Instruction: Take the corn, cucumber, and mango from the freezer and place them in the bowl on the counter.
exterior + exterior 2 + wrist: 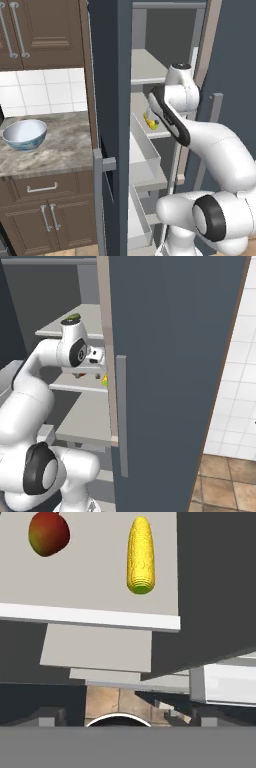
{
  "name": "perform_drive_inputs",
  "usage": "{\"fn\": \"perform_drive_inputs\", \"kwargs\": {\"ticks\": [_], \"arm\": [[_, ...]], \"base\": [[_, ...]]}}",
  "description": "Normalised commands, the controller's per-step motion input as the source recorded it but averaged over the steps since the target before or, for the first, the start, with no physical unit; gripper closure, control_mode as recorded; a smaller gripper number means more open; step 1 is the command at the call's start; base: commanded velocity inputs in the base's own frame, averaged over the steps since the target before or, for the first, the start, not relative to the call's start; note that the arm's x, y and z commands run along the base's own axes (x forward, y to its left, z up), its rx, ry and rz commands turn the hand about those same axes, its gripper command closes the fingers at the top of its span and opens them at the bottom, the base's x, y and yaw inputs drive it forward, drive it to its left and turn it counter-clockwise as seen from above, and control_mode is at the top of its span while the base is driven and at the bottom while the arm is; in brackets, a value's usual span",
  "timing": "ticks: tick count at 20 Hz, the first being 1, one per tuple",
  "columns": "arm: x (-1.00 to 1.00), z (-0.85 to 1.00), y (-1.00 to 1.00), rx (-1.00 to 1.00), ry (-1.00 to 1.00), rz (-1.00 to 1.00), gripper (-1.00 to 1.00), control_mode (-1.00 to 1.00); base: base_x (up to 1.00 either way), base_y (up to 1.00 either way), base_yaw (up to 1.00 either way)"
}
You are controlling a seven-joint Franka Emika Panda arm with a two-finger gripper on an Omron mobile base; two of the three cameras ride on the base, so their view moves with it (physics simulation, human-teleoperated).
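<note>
Hovering spread hand above shelf (90,607); corn (140,554) upper centre, mango (48,534) upper left. Risk: descending off-centre nudges the round corn, rolling it over the shelf edge.

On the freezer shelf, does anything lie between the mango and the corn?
No. In the hand view, only bare pale shelf separates the mango from the corn.

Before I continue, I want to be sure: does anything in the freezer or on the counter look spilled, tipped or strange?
Nothing stands out. The corn and mango lie apart on a pale freezer shelf, intact. The bowl sits upright on the counter, with no spill around it.
</note>
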Motion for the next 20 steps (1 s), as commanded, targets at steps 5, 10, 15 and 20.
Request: {"fn": "perform_drive_inputs", "kwargs": {"ticks": [5, 10, 15, 20], "arm": [[0.49, -0.23, 0.0, -0.03, 0.01, 0.0, -1.0, -1.0], [0.58, -0.17, 0.02, -0.02, 0.0, 0.0, -1.0, -1.0], [0.55, -0.19, 0.07, -0.03, 0.0, 0.0, -1.0, -1.0], [0.25, -0.24, 0.15, -0.03, -0.05, 0.0, -1.0, -1.0]], "base": [[0.0, 0.0, 0.0], [0.0, 0.0, 0.0], [0.0, 0.0, 0.0], [0.0, 0.0, 0.0]]}}
